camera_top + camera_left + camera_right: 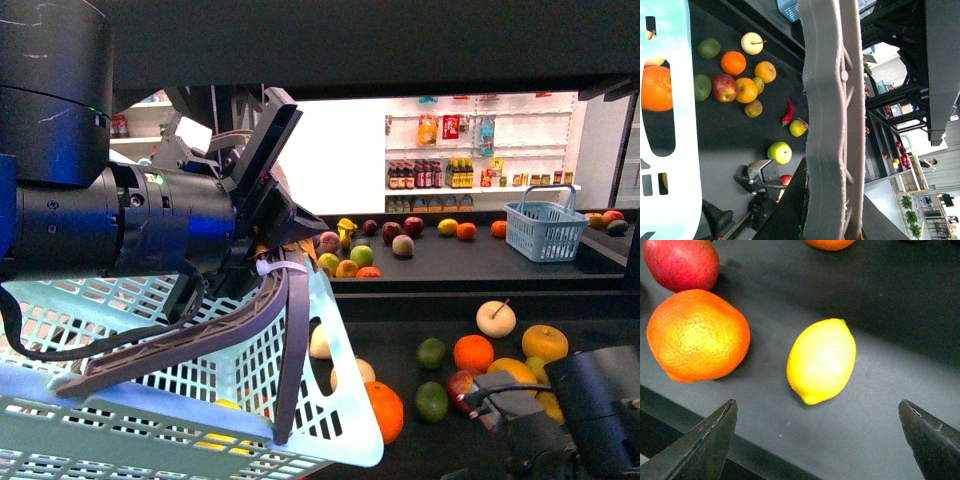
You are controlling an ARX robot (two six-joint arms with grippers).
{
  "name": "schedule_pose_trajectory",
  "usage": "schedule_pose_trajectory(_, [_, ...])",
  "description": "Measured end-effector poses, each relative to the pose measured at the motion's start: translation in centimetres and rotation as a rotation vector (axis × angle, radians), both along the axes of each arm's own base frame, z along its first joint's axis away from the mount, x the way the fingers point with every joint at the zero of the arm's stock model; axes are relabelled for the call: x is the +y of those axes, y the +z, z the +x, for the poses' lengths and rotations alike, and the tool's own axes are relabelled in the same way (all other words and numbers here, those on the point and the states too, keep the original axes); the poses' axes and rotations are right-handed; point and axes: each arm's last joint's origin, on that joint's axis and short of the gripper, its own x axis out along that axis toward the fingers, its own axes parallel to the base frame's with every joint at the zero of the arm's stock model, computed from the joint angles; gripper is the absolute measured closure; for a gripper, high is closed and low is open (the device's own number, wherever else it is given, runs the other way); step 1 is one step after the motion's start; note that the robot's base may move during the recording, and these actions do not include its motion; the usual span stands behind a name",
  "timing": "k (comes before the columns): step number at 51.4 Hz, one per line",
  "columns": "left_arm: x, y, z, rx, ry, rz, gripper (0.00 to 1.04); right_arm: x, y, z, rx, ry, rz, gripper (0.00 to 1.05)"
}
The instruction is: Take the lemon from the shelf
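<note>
The lemon [821,361], a bright yellow oval, lies on the dark tray of the shelf [880,390] just ahead of my right gripper [817,409]. That gripper is open, with its two dark fingertips [722,417] wide apart and not touching the fruit. An orange [697,335] sits close beside the lemon and a red apple [682,262] lies beyond. In the front view other fruit [549,403] peeks out from behind my right arm [590,410]. My left gripper [270,225] is shut on the grey basket handle [200,340], holding the pale blue basket [330,400] up on the left.
Oranges, limes [431,352] and a pale round fruit [495,318] crowd the lower tray. A red chili [788,112] and a green apple [779,152] lie nearby. A small blue basket [545,230] and more fruit sit on the upper tier, with white bottle shelves [460,170] behind.
</note>
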Motion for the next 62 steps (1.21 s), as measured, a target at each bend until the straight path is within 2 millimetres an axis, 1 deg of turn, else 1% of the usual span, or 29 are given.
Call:
schedule_pose_trajectory(4, [0.0,0.0,0.0,0.0,0.0,0.0,0.96,0.4,-1.1,0.7,0.006,0.011,-0.026,0.08])
schedule_pose_trajectory(9, [0.0,0.0,0.0,0.001,0.0,0.0,0.96,0.7,-2.3,1.5,0.004,0.017,-0.058,0.08])
schedule_pose_trajectory(14, [0.0,0.0,0.0,0.0,-0.001,0.0,0.96,0.8,-4.1,2.6,0.012,0.024,-0.099,0.08])
schedule_pose_trajectory(16, [0.0,0.0,0.0,0.001,0.0,0.0,0.96,0.8,-4.4,2.8,0.014,0.027,-0.104,0.08])
schedule_pose_trajectory(31, [0.0,0.0,0.0,0.0,0.0,0.0,0.96,1.8,-6.4,4.3,0.018,0.056,-0.121,0.08])
schedule_pose_trajectory(38, [0.0,0.0,0.0,0.001,0.0,0.0,0.96,2.3,-7.4,4.7,0.032,0.056,-0.136,0.08])
schedule_pose_trajectory(52, [0.0,0.0,0.0,0.001,0.0,0.0,0.96,2.5,-8.3,5.1,0.043,0.052,-0.146,0.08])
schedule_pose_trajectory(56, [0.0,0.0,0.0,0.0,0.0,0.0,0.96,2.5,-8.4,5.1,0.048,0.047,-0.151,0.16])
schedule_pose_trajectory(59, [0.0,0.0,0.0,0.0,0.0,0.0,0.96,2.5,-8.5,5.2,0.051,0.046,-0.15,0.27])
schedule_pose_trajectory(61, [0.0,0.0,0.0,0.001,0.0,0.0,0.96,2.6,-8.5,5.2,0.051,0.046,-0.149,0.33])
schedule_pose_trajectory(62, [0.0,0.0,0.0,0.001,0.0,0.0,0.96,2.6,-8.5,5.2,0.051,0.046,-0.15,0.33])
